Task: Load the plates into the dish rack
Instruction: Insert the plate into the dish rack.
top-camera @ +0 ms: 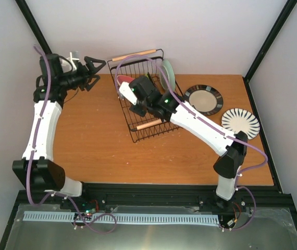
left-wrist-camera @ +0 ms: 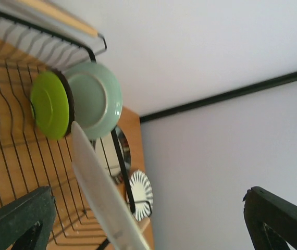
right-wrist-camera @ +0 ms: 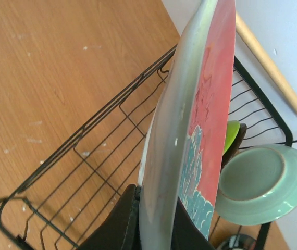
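On the wooden table (top-camera: 96, 135), right half of the top view: black-rimmed cream plate (top-camera: 203, 99) and, nearer the right edge, white plate with black radial stripes (top-camera: 240, 123). Both lying flat, apart from each other, outside the dish rack (top-camera: 138, 66).

Inside the rack, at its right end: mint green plate (top-camera: 166, 73) standing on edge, foot ring turned toward the right wrist camera. Lime green plate (right-wrist-camera: 232, 134) upright just beside it. Dark rim (left-wrist-camera: 70, 101) showing between the two, pattern impossible to tell. Two light wooden handles (top-camera: 134, 54), one at the upper end of the rack, one at the lower.

Above the rack's upper left part, the right gripper (right-wrist-camera: 153, 229), fingers clenched on the rim of the red plate (right-wrist-camera: 213, 94). Held on edge, long axis running bottom to top of the right wrist frame, leaning slightly right. Red face with teal flower (right-wrist-camera: 194, 177) toward the standing plates, pale underside toward the bare table. Contact between far edge and wires: cannot tell.

In the upper left of the top view, off the rack's left side, the left gripper (top-camera: 94, 74), fingers spread wide, nothing between them.
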